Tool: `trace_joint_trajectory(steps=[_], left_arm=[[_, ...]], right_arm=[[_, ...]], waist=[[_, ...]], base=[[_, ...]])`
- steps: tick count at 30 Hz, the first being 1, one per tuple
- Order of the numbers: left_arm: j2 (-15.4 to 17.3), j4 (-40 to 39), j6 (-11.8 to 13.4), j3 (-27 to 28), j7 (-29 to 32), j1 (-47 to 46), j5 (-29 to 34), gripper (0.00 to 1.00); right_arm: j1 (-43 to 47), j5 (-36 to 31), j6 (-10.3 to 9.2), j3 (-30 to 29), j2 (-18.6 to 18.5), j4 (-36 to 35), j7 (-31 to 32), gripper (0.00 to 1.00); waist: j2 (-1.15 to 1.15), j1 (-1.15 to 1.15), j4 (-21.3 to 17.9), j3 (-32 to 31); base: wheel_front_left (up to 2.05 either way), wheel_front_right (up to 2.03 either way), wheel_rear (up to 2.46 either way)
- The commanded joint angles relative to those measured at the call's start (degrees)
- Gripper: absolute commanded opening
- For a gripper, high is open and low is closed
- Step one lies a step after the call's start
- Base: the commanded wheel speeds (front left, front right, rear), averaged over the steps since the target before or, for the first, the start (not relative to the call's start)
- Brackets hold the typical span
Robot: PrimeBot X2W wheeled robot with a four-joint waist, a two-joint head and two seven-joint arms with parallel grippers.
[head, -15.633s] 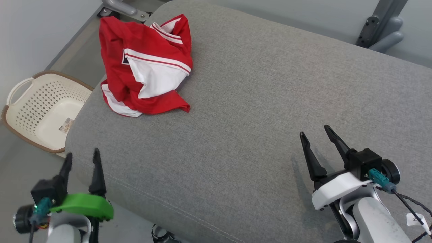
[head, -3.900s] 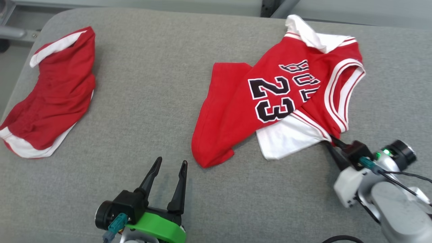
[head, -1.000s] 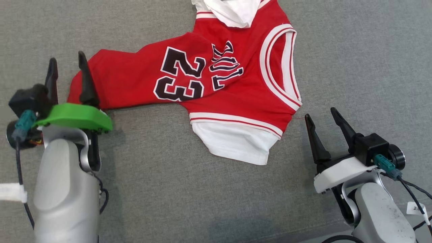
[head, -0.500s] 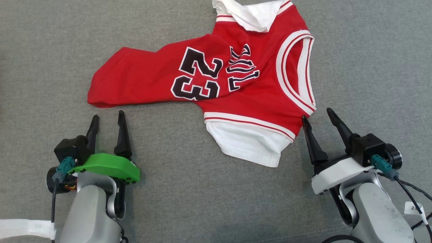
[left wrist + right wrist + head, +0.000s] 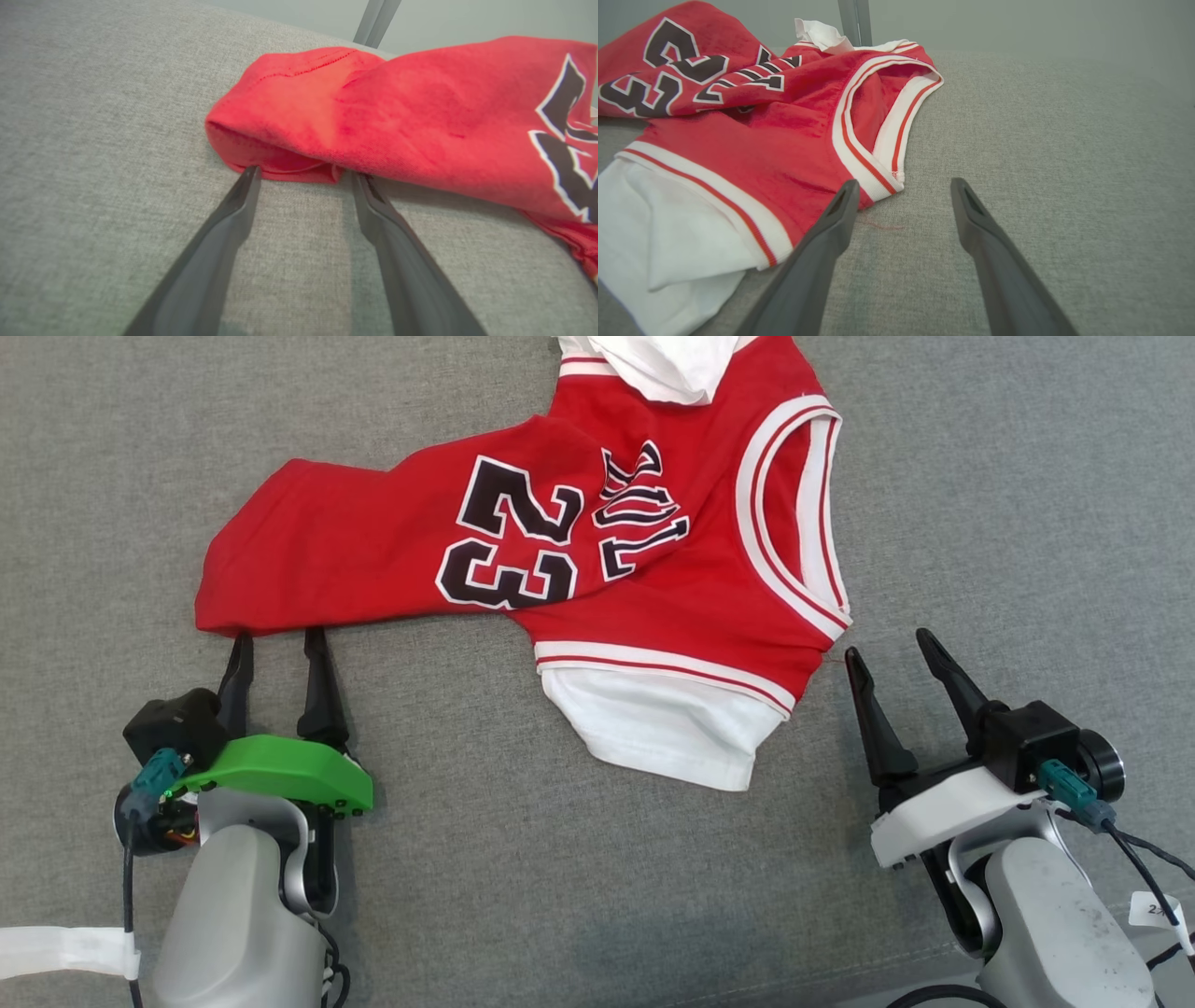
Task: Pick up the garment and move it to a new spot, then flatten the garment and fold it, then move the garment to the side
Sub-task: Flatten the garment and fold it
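**Both grippers open at the jersey's near edge**

The red jersey (image 5: 579, 569), numbered 23 in black, lay spread but rumpled on the grey cushion (image 5: 1027, 523). A white under-layer (image 5: 663, 728) showed below its striped trim. The left gripper (image 5: 278, 637) stood with jaws spread and held nothing, its fingertips touching the folded red corner at the jersey's left end. The right gripper (image 5: 888, 644) was likewise spread and empty, just beside the jersey's white-banded armhole corner. Its inner fingertip sat close against that trim, and its outer one sat clear of the jersey.
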Motion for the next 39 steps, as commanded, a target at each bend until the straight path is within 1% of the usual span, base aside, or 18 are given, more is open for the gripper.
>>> trace_joint_trajectory(steps=[1,2,3,4,7,11,15,20,24,28,29,30,35,39], left_arm=[[0.15,0.74,0.33,0.64,0.11,-0.26,-0.20,0.80],[0.22,0.75,0.50,1.05,0.10,-0.47,-0.37,0.45],[0.22,0.82,0.55,1.31,0.10,-0.50,-0.35,0.08],[0.22,0.95,0.51,1.56,0.11,-0.49,-0.17,0.00],[0.21,0.96,0.39,2.00,0.10,-0.55,0.37,0.00],[0.15,1.39,-0.73,1.13,0.08,0.98,0.88,0.00],[0.17,-0.76,-2.11,-0.15,0.04,2.97,1.83,0.00],[0.15,-4.45,-2.98,-1.59,0.05,7.01,3.20,0.00],[0.13,-7.10,-2.95,-1.27,0.05,10.04,4.20,0.00],[0.14,-10.77,-2.24,-1.32,0.05,13.69,4.68,0.00],[0.15,-11.83,-1.80,-1.27,0.05,14.78,4.78,0.47],[0.15,-12.77,-1.39,-1.33,0.05,16.15,4.64,1.00],[0.14,-17.89,0.38,-1.59,0.05,23.01,5.92,1.00],[0.17,-19.23,1.51,-0.94,0.05,27.44,6.86,1.00]], right_arm=[[-0.45,0.28,-0.10,-0.11,0.05,-0.16,0.00,1.00],[-0.61,0.19,-0.10,-0.07,0.11,-0.16,0.00,1.00],[-0.68,0.06,-0.10,-0.06,0.18,-0.18,0.00,1.00],[-0.72,-0.03,-0.10,-0.10,0.25,-0.15,0.00,1.00],[-0.81,-0.10,-0.10,-0.20,0.15,0.10,0.00,1.00],[-0.08,0.08,-0.10,-0.28,0.22,0.72,0.00,1.00],[1.16,0.72,-0.10,-0.34,0.62,1.27,0.00,1.00],[3.16,0.88,-0.10,-0.38,1.49,1.95,0.01,1.00],[4.73,1.15,-0.10,-0.37,2.36,2.52,0.01,1.00],[6.07,1.32,-0.10,-0.20,2.84,2.70,0.01,1.00],[6.54,1.36,-0.10,-0.26,2.96,2.66,0.01,1.00],[7.02,1.38,-0.10,-0.40,3.10,2.58,0.01,1.00],[9.44,1.11,-0.10,-1.04,3.57,1.82,0.01,1.00],[11.09,0.85,-0.10,-1.69,3.81,1.18,0.01,1.00]], waist=[[0.01,0.00,-0.08,0.21],[0.01,0.00,-0.09,0.29],[0.01,0.00,-0.06,0.30],[0.01,0.00,-0.01,0.26],[0.01,0.00,0.25,-0.05],[0.01,0.00,1.50,-2.14],[0.01,0.00,3.56,-5.75],[0.01,0.00,6.83,-10.70],[0.01,0.00,8.35,-13.93],[0.01,0.00,8.50,-16.11],[0.01,0.00,8.38,-16.64],[0.01,0.00,8.23,-17.23],[0.01,0.00,7.50,-19.96],[0.01,0.00,7.17,-21.27]], base=[[0.00,0.00,0.00],[0.00,0.00,0.00],[0.00,0.00,0.00],[0.00,0.00,0.00],[0.00,0.00,0.00],[0.00,0.00,0.00],[0.00,0.00,0.00],[0.00,0.00,0.00],[0.00,0.00,0.00],[0.00,0.00,0.00],[0.00,0.00,0.00],[0.00,0.00,0.00],[0.00,0.00,0.00],[0.00,0.00,0.00]])
